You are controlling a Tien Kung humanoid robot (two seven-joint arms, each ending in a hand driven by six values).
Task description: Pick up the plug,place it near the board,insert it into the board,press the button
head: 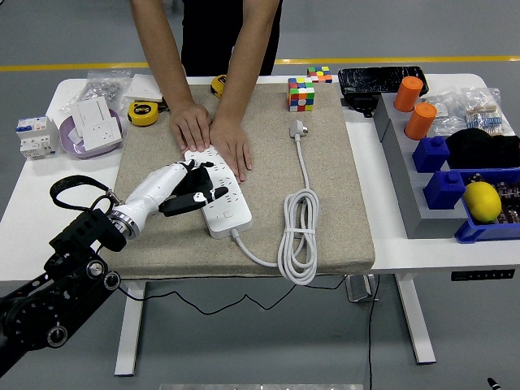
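Note:
A white power strip (228,214) lies slantwise on the grey mat (325,203). Its far end is pinned down by a person's two hands (231,146) reaching from the table's far side. My left hand (199,193) hovers over the strip's middle, its fingers curled on a black plug (193,180) that sits right above or on the sockets. Whether the pins are in a socket is hidden by the fingers. The strip's own white cable (298,240) lies coiled to the right and ends in a grey plug (300,128).
A Rubik's cube (301,94) stands at the mat's far edge. A yellow tape measure (145,112) and a purple bowl (91,130) with a white socket sit far left. At the right are orange cylinders (409,93), blue bins (487,223) and a lemon (483,201).

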